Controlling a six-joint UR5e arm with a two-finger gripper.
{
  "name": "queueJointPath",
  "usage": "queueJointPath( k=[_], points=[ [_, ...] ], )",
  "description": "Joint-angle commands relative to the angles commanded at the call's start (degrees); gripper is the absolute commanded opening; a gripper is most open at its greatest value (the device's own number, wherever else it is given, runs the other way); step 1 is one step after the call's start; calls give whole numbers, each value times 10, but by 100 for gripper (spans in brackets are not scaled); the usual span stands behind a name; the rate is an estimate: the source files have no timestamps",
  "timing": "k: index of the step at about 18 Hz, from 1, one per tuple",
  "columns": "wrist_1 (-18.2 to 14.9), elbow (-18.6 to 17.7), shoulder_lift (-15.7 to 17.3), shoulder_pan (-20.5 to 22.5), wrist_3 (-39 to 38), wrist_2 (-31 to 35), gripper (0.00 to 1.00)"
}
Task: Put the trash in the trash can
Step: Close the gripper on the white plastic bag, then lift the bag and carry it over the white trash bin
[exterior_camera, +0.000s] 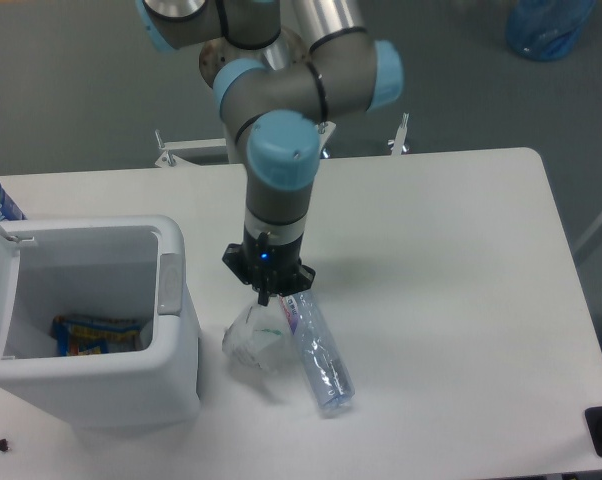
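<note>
Far left of the claw stands the bin point(171, 350), lid swung open, with a snack packet point(96, 333) already lying in its bottom. Nearer, hanging just below and slightly left of the claw point(268, 296), is the wrapper point(253, 338): the fingers look pinched together on its top edge, so the claw is closed on it, and the crumpled body dangles at or just above the table point(451, 260). Touching the wrapper's right side, right of and below the claw, lies the bottle point(317, 352), flat on the table and not gripped.

To do this step well, the lift should go straight up until the wrapper hangs free of the bottle and higher than the bin's near wall, then travel left. The hold is thin and the wrapper is light, so a smooth carry suits it. Release should wait until the wrapper is well inside the rim, not over the wall or latch point(170, 284).
</note>
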Motion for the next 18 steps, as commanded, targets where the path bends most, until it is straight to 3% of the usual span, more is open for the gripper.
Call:
queueJointPath(
  k=[3, 9, 18],
  points=[
    [0, 33, 8, 22, -11, -21, 0],
    [1, 123, 12, 70, -108, -76, 0],
    [1, 122, 104, 67, -173, -126, 0]
  ],
)
